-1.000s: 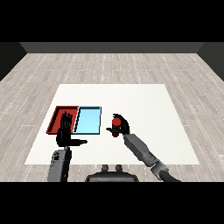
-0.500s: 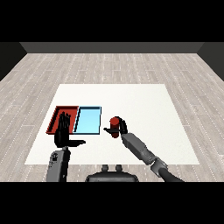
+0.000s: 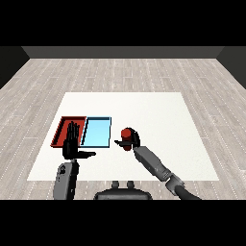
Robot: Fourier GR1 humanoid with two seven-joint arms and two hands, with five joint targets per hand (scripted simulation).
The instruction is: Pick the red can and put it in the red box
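Note:
A red can sits in my right hand, whose fingers curl round it, just right of the light blue tray. The can is near the table's middle front, and I cannot tell whether it touches the table. The red tray lies at the left, beside the blue one. My left hand is raised with straight fingers over the red tray's near edge, hiding part of it, and holds nothing.
The two trays lie side by side on the white table. Grey plank floor surrounds the table on all sides.
My right hand has kept the red can in about the same place, just right of the blue tray. The left hand has stayed where it was.

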